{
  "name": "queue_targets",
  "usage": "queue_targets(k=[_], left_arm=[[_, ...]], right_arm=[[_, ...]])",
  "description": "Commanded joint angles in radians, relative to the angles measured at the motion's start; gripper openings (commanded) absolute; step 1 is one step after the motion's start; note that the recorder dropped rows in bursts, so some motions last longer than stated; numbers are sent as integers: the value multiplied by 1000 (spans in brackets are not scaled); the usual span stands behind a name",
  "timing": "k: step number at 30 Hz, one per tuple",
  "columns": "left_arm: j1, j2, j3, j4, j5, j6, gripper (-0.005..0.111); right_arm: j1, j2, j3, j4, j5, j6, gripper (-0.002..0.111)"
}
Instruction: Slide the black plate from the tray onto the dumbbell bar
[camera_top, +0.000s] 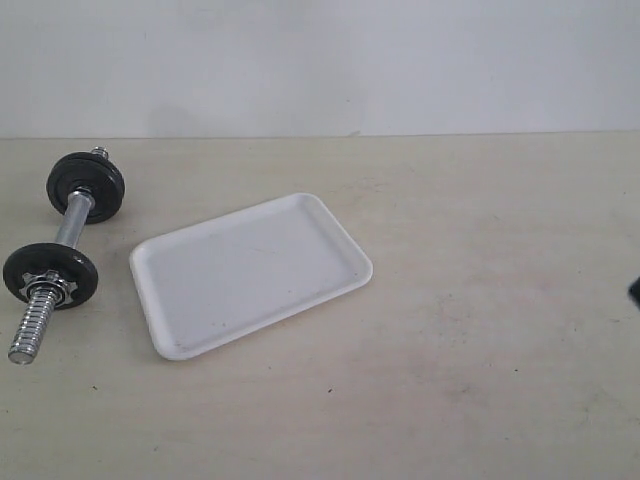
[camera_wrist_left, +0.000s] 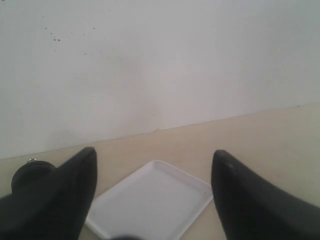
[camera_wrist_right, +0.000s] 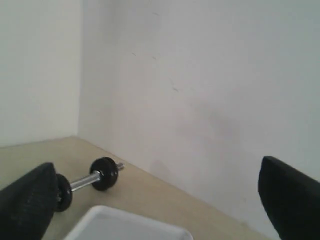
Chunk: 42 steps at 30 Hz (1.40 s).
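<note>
The tray (camera_top: 250, 275) sat bare on the bench (camera_top: 480, 350), black plate (camera_top: 86, 188) seemingly already on the dumbbell bar (camera_top: 72, 222), so left claw (camera_wrist_left: 154, 151) and right claw (camera_wrist_right: 157, 164) hung wide, empty.

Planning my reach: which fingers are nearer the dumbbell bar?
Left, likely: left fingers sit well away from the dumbbell bar; right fingers see it farther off, past the tray.

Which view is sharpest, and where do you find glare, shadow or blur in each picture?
Exterior view: sharpest and evenly lit; the dumbbell bar shows bright glints on its chrome, and the tray casts only a thin, soft shadow. Left wrist view: soft overall, with the near fingers blurred at their edges. Right wrist view: equally soft, with the fingers out of focus.
</note>
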Motion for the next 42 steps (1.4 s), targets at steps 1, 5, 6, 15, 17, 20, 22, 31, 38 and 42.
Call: queue_targets(k=[1, 5, 6, 15, 17, 20, 22, 31, 38, 42], left_arm=[[1, -6, 5, -7, 13, 4, 61], [1, -6, 5, -7, 15, 4, 61], [1, -6, 5, -6, 14, 4, 61], [1, -6, 47, 44, 26, 3, 61], [1, -6, 75, 40, 31, -8, 61], [1, -6, 101, 27, -1, -24, 61], [1, -6, 102, 30, -2, -40, 61], [1, -6, 102, 30, -4, -49, 47], [1, -6, 102, 30, -4, -45, 5], [1, -6, 102, 11, 0, -45, 5]], right_arm=[[1, -7, 61, -11, -33, -95, 105], [1, -7, 63, 52, 168, -81, 105], [1, -7, 63, 54, 185, -81, 105], [1, -7, 153, 55, 201, -48, 105], [1, -7, 203, 55, 201, -10, 105], [1, -7, 212, 61, 229, 66, 105], [1, -7, 212, 56, 261, 110, 105], [1, -7, 212, 55, 143, 275, 105], [1, -7, 212, 55, -155, 181, 105], [1, -7, 212, 55, -253, 115, 105]])
